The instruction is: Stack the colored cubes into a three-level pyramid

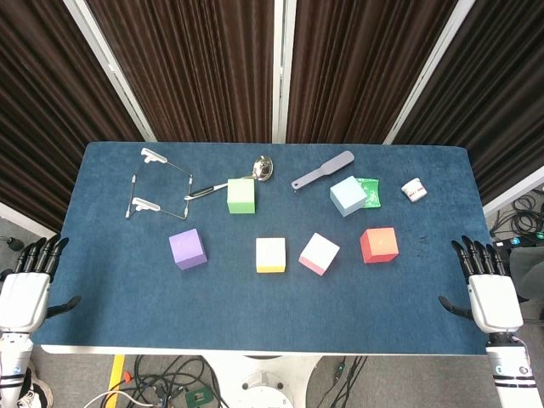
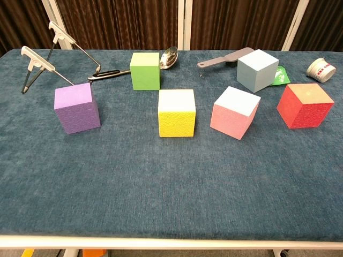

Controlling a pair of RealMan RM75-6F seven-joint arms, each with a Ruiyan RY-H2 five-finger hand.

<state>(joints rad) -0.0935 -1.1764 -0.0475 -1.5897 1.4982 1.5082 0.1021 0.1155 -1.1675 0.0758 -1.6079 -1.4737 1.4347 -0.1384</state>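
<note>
Nothing is stacked yet: the purple cube (image 1: 188, 249), yellow cube (image 1: 270, 255), pink cube (image 1: 319, 253) and red cube (image 1: 378, 245) sit apart in a row, the green cube (image 1: 241, 195) and light-blue cube (image 1: 348, 196) behind them, while the left hand (image 1: 25, 285) and right hand (image 1: 489, 289) hover at the table's (image 1: 110, 323) edges, fingers apparently spread and empty, so the next move is gathering three cubes side by side as a base.

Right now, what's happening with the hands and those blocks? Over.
Left hand and right hand open, at the table edges. Six colored foam cubes apart on the blue cloth, none stacked. Metal ladle touching the green cube.
</note>
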